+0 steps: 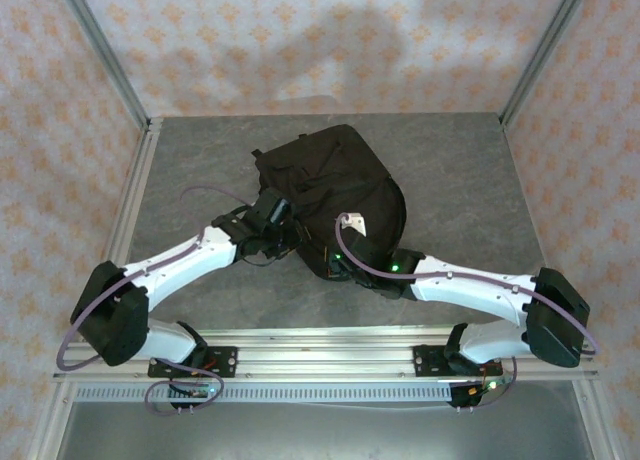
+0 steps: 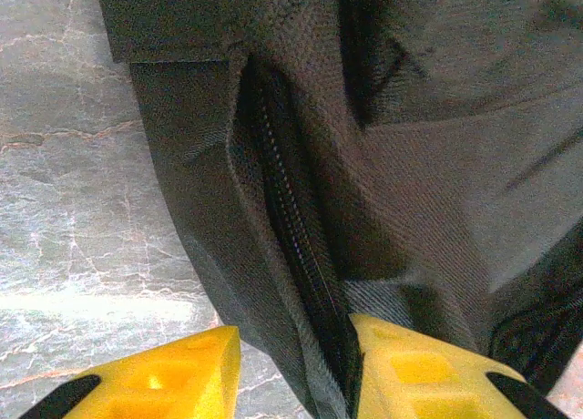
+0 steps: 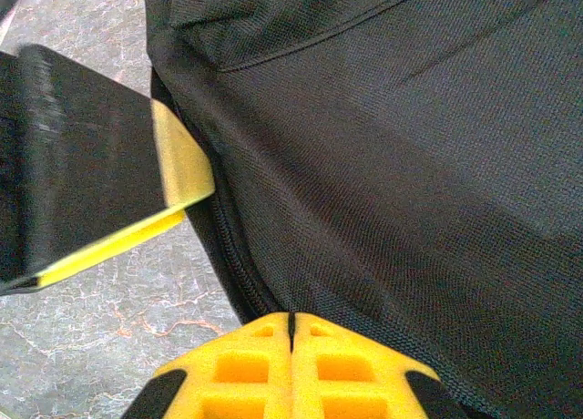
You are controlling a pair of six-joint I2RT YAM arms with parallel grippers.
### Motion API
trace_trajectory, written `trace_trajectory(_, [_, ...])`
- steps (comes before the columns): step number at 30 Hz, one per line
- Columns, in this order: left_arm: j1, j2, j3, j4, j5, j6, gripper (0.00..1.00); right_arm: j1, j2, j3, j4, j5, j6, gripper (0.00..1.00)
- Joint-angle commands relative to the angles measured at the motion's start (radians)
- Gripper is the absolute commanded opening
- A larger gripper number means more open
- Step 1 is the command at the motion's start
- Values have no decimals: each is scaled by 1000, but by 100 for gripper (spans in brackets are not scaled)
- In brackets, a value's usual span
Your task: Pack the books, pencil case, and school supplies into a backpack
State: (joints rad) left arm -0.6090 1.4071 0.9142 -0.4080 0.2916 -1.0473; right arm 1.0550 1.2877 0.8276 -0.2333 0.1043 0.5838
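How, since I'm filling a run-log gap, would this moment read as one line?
backpack: lying on table | left gripper: open, straddling zip | right gripper: shut, against backpack

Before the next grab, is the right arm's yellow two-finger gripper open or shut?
Shut: the right gripper has its yellow fingers pressed together, only a thin seam between.

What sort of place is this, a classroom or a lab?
Probably a robot test booth: grey tabletop, metal rails around it, patterned panel walls, left arm and right arm bolted at its edge.
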Motion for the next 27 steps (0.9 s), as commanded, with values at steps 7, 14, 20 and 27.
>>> trace_trajectory(7, [-6,74,54,-3,-58,0,12,7,-11,-46,1,20,12,0])
trace_trajectory(14, [7,11,59,-86,-140,48,0,7,-86,-101,-50,61,0,0])
trace_trajectory(20, [61,-19,34,-104,-129,75,0,7,-154,-127,-107,101,-18,0])
trace_trajectory(27, [118,-30,3,-103,-104,98,0,5,-196,-144,-153,157,-37,0])
